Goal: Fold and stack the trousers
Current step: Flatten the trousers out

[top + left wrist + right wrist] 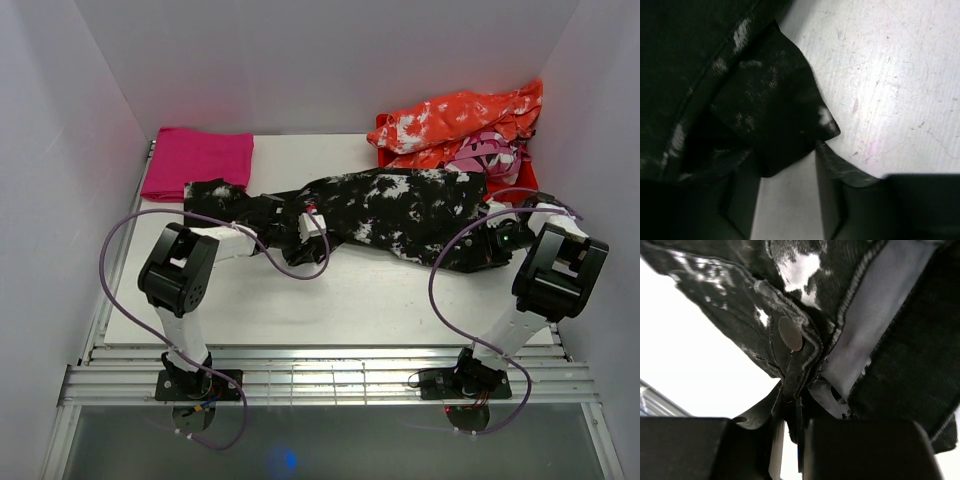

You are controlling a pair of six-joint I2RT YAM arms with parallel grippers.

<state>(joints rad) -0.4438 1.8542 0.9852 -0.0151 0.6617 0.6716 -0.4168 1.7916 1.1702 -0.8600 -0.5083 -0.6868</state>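
Note:
The black trousers (400,205) with white splotches lie stretched across the back half of the table, one leg reaching left to the magenta cloth. My left gripper (313,222) is at the middle of the trousers. In the left wrist view it (787,167) is open, with a fold of the trousers (770,115) at its fingertips and bare table in the gap. My right gripper (497,236) is at the right end. In the right wrist view it (796,407) is shut on the waistband (800,365), just below the button (790,333).
A folded magenta cloth (198,160) lies at the back left. An orange-and-white garment (450,120) and a pink-and-white one (485,155) are piled at the back right. White walls close in three sides. A ribbed metal rail (320,375) runs along the near edge.

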